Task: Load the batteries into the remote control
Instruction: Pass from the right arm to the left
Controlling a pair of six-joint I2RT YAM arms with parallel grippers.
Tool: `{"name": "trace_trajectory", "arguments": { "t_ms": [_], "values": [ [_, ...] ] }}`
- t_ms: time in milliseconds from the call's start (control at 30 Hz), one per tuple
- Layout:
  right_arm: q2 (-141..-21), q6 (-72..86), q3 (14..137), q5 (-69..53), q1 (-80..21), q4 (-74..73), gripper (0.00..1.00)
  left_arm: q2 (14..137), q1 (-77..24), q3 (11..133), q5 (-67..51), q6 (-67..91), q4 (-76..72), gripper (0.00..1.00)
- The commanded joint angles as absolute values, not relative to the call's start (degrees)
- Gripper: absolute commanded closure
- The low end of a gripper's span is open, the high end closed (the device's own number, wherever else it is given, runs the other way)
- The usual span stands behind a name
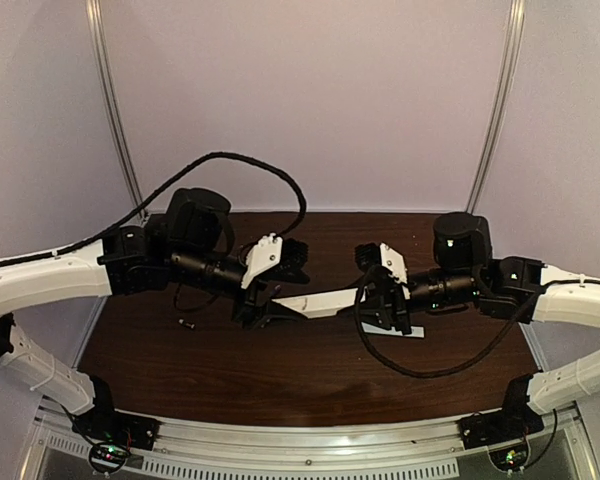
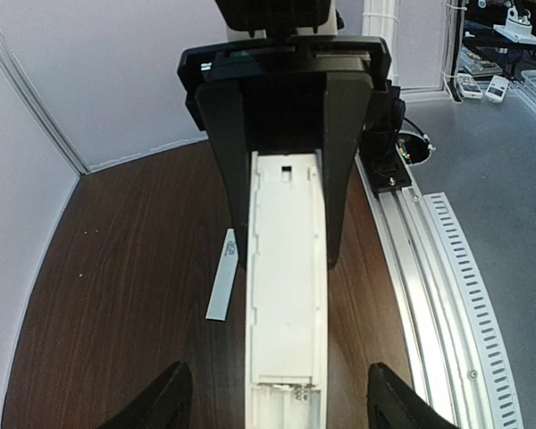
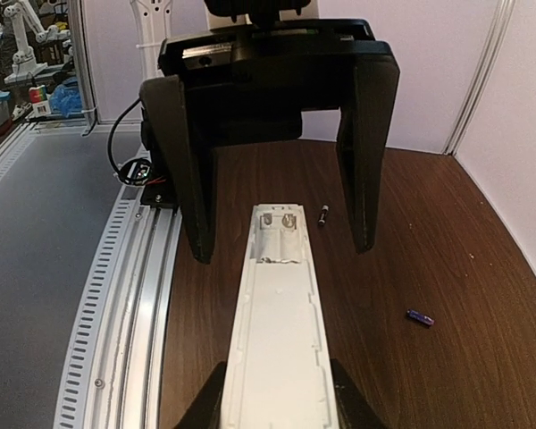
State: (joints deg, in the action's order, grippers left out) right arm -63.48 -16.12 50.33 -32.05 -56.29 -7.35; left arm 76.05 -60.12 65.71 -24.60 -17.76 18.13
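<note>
Here, remote control (image 3: 277, 304) pinched in right pincer (image 2: 286, 264), left pincer (image 3: 283, 250) astride

The left arm (image 1: 50, 275) and the right arm (image 1: 580, 300) reach inward from either side, forearms roughly level and wrists facing one another. The left pincer (image 3: 282, 248) gapes wide, its jaws seemingly touching nothing. The right pincer (image 2: 286, 259) is clamped, jaws pressed against both sides of the remote control (image 2: 286, 304).

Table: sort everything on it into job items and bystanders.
Job:
remote control, clamped in right gripper
purple battery
dark battery with pale end
left gripper, open around the remote's end

Lying about:
thin flat white strip
</note>
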Motion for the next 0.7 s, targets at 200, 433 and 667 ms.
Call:
{"name": "trace_trajectory", "arguments": {
  "t_ms": [200, 433, 667],
  "values": [
    [-63.67, -15.45, 50.98, -33.66, -56.78, -4.26, 1.0, 79.76, -61.15, 68.91, -24.08, -17.77, 19.1, 0.47],
    [-63.25, -13.92, 50.42, -31.57, -56.78, -3.11, 0.96, 79.74, -61.17, 68.59, -23.55, -16.97, 19.08, 0.69],
    [-60.16, -6.55, 49.21, -19.01, -56.48, -0.45, 0.25, 78.4, -59.93, 65.15, -13.82, -6.27, 13.46, 0.94]
  ]
}}
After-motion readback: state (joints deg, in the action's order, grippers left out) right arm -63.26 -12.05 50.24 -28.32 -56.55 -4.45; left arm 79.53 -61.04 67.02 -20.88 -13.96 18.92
